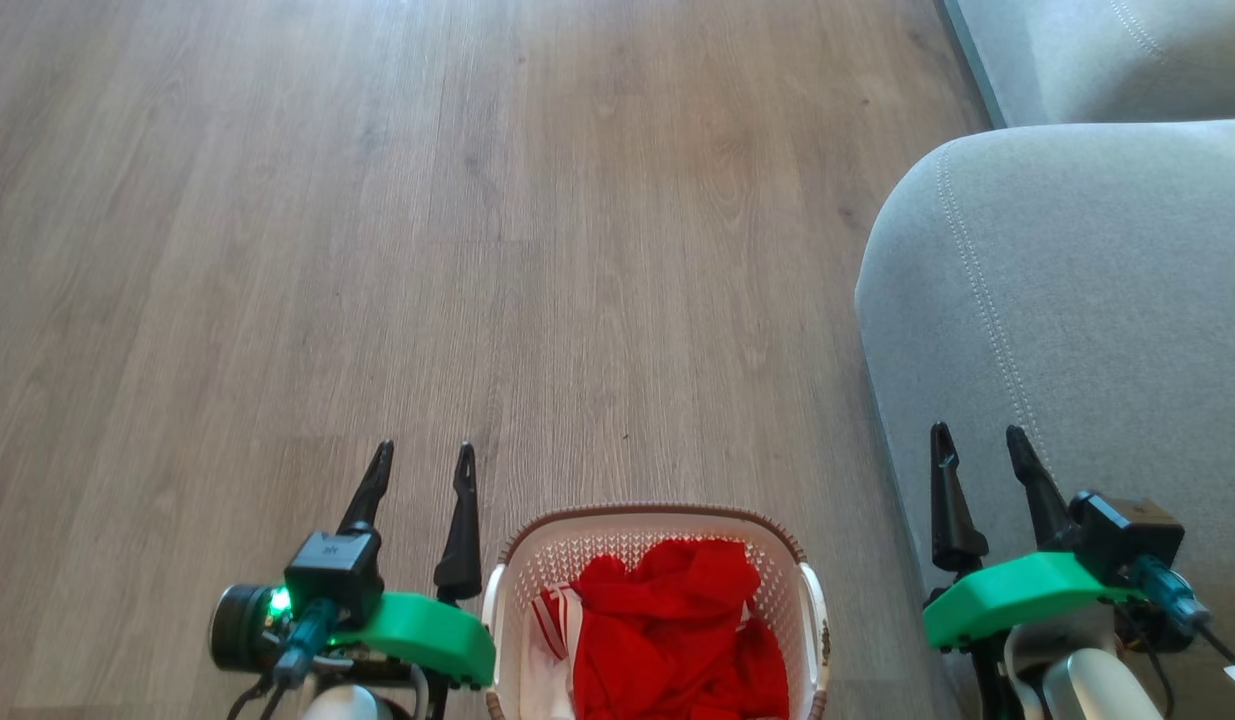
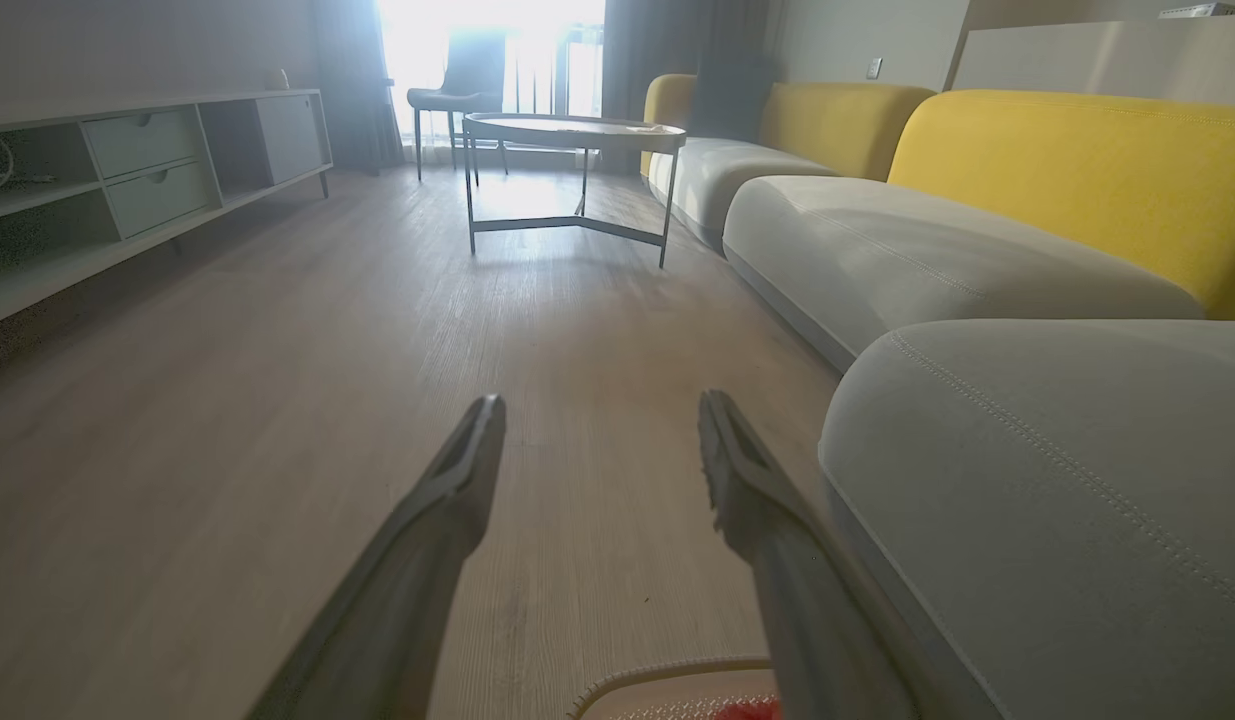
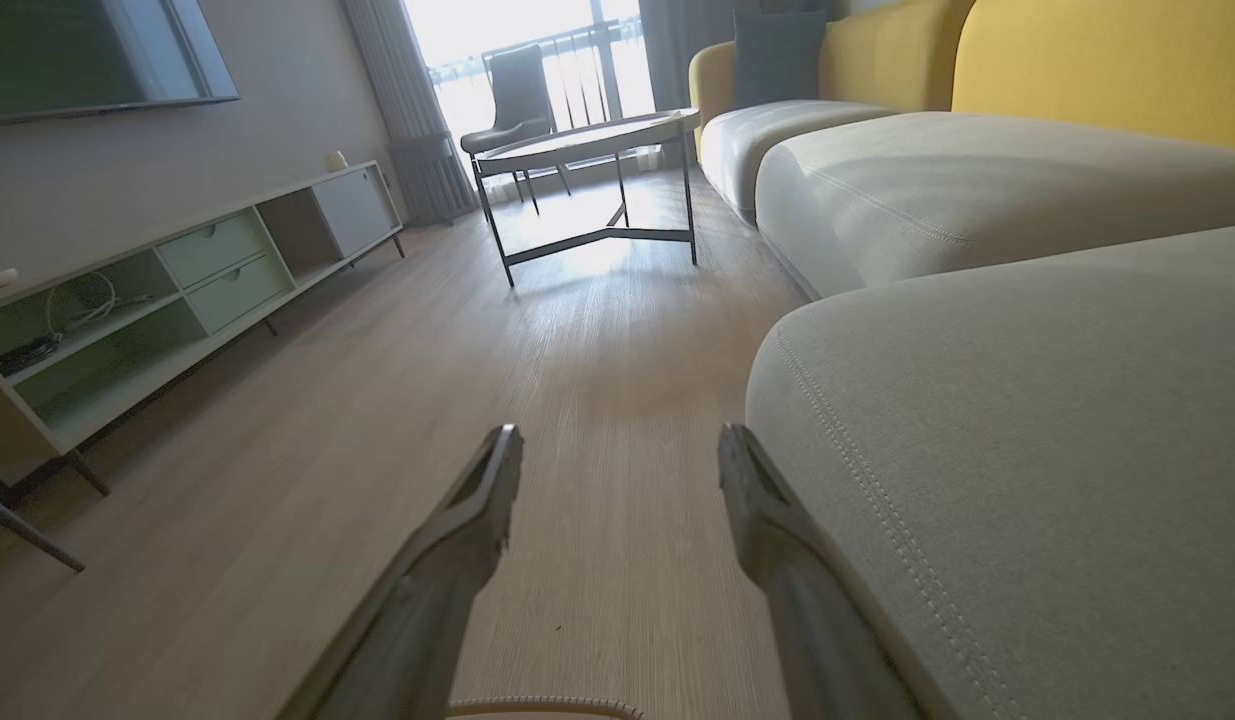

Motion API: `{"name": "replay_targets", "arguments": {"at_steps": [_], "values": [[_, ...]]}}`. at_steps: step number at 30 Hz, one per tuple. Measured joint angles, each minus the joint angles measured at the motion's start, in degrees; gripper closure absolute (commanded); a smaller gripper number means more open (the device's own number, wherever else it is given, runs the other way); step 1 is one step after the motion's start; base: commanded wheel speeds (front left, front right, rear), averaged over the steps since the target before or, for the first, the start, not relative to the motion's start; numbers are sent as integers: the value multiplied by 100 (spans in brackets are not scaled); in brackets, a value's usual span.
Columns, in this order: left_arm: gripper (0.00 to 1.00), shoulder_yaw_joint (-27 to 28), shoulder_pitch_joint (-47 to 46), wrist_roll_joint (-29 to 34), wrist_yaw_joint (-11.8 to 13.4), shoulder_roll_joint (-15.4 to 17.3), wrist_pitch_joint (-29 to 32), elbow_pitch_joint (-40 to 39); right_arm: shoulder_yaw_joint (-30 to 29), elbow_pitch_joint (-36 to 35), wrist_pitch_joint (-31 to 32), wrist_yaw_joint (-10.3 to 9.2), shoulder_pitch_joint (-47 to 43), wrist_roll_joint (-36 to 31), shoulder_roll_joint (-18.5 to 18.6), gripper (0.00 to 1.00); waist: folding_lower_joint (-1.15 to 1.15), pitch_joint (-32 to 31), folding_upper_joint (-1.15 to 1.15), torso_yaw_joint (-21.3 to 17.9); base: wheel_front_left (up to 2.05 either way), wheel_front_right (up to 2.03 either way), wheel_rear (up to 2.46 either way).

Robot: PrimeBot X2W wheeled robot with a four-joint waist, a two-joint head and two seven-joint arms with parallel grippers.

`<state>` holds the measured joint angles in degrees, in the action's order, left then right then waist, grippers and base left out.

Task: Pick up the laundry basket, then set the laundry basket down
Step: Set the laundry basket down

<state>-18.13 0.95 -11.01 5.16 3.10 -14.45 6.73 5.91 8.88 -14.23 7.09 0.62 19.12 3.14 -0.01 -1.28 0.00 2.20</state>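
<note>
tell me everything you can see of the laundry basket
The laundry basket is white perforated plastic, rounded-rectangular, with a brown braided rim and a white handle on each side. It stands upright, open side up, low in the head view between the open left gripper and open right gripper, beside the grey sofa. It holds red cloth. Nothing grips it.

We see the left end effector (image 1: pixel 425 447) and the right end effector (image 1: pixel 978 430) built alike: two long, dark, tapering fingers (image 1: pixel 463 530) rise from a bright green plastic bracket (image 1: pixel 427 632). Each bracket carries a black boxy camera (image 1: pixel 332 568) with a teal-plugged black cable (image 1: pixel 302 640). A small green light (image 1: pixel 278 601) glows beside the left black cylinder (image 1: pixel 237 628). The pale rounded forearm (image 1: pixel 1097 692) is glossy.
</note>
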Motion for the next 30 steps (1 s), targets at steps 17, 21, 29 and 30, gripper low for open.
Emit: {"name": "replay_targets", "arguments": {"at_steps": [17,21,29,30], "values": [[0,46,2,-201,-167,-1,0,-74,-4,-16,0,0,9,2,-24,0,0,-6,0,-20,0,0,0],[0,54,4,-271,-177,-1,0,-77,-1,-16,0,0,9,2,-24,0,0,-2,0,-14,0,0,0],[0,79,13,-321,-237,-1,0,-77,12,-14,0,0,9,2,-25,0,0,12,0,-4,0,0,0],[0,88,14,-321,-237,-1,0,-78,16,-14,0,0,9,2,-25,0,0,16,0,-5,0,0,0]]}}
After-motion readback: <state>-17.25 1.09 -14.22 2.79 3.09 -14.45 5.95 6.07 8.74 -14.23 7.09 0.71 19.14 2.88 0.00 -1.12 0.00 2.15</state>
